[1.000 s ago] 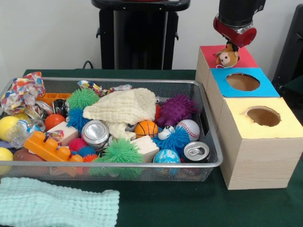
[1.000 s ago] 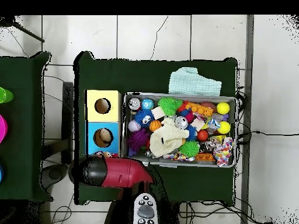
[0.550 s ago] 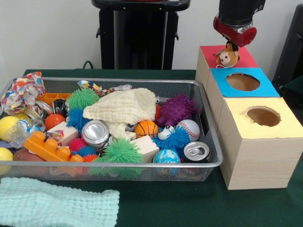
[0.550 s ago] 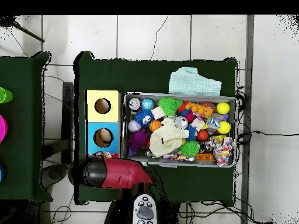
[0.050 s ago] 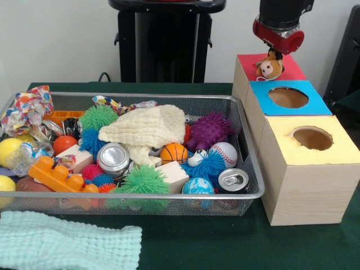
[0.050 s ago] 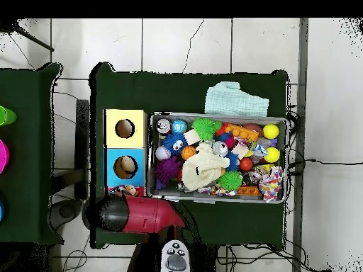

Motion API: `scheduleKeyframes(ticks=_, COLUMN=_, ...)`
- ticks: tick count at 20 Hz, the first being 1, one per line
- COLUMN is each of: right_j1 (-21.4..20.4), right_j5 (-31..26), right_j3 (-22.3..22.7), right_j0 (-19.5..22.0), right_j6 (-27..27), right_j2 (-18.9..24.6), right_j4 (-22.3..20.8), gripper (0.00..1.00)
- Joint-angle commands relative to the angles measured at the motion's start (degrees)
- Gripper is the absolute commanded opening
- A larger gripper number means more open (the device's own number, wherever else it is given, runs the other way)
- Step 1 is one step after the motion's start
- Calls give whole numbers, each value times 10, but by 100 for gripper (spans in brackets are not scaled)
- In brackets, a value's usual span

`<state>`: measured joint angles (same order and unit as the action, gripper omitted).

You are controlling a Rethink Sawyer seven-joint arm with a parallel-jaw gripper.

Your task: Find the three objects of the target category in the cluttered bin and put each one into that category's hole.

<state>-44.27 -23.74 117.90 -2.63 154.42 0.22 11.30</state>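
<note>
A small brown and orange plush toy (image 5: 269, 66) hangs just over the red-topped box (image 5: 294, 67) at the back right. My gripper (image 5: 274, 55) is directly above it and shut on it; its red collar sits above. In the overhead view the plush toy (image 6: 129, 190) shows at the red box's edge beside the red arm (image 6: 138, 214). A blue-topped box (image 5: 288, 97) and a yellow-topped box (image 5: 313, 138) stand in line with it, each with a round hole. The wire bin (image 5: 251, 163) holds the clutter.
The bin holds a cream cloth (image 5: 147, 129), spiky balls (image 5: 144, 181), cans (image 5: 233, 180), a small basketball (image 5: 174, 152), a baseball (image 5: 226, 152) and an orange brick (image 5: 56, 175). A mint towel (image 5: 67, 244) lies in front of the bin.
The gripper and the plush toy have stayed still over the red box. In the overhead view the arm has shifted slightly toward the bottom of the picture.
</note>
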Motion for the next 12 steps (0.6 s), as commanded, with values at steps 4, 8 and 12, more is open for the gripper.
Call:
scheduleKeyframes(ticks=4, right_j1=70, right_j5=89, right_j3=67, right_j0=7, right_j6=51, right_j2=-62, right_j4=-55, gripper=0)
scheduleKeyframes(ticks=8, right_j1=59, right_j5=97, right_j3=73, right_j0=2, right_j6=47, right_j2=-68, right_j4=-58, gripper=0)
scheduleKeyframes(ticks=12, right_j1=50, right_j5=118, right_j3=87, right_j0=11, right_j6=45, right_j2=-61, right_j4=-59, gripper=0)
